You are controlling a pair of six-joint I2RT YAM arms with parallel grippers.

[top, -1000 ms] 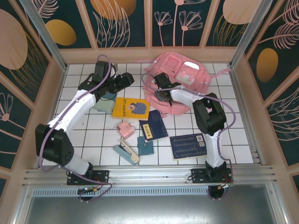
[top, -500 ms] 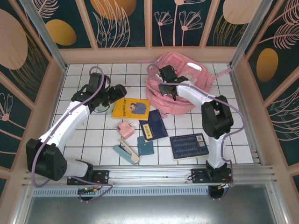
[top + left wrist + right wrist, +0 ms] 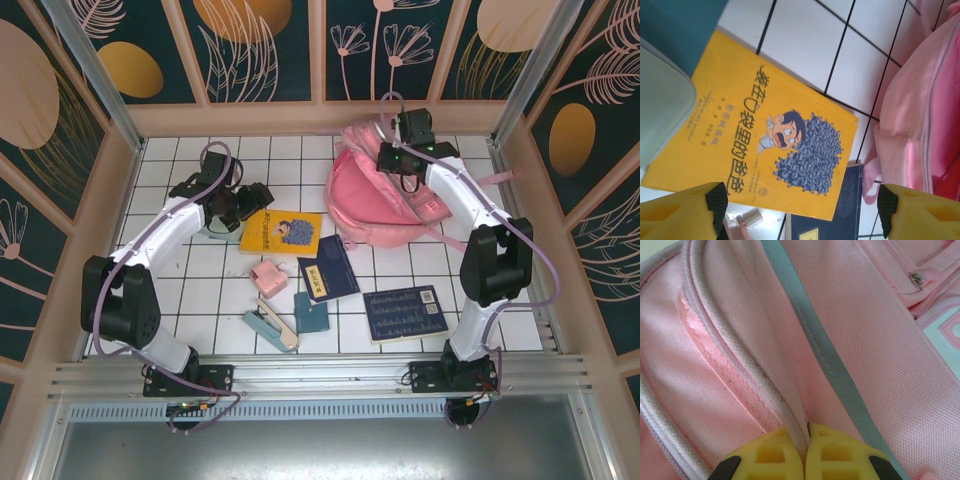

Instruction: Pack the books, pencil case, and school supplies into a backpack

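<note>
Navy, the largest book (image 3: pixel 403 313) lies at the near side, with the stapler-like tool (image 3: pixel 270 330) to its left. Farther on, the left gripper (image 3: pixel 248 203) stands wide open above the yellow book (image 3: pixel 281 232), beside the pencil case (image 3: pixel 660 110). Farthest, the right gripper (image 3: pixel 400 158) is closed tight on a piped seam of the backpack (image 3: pixel 385 205).
</note>
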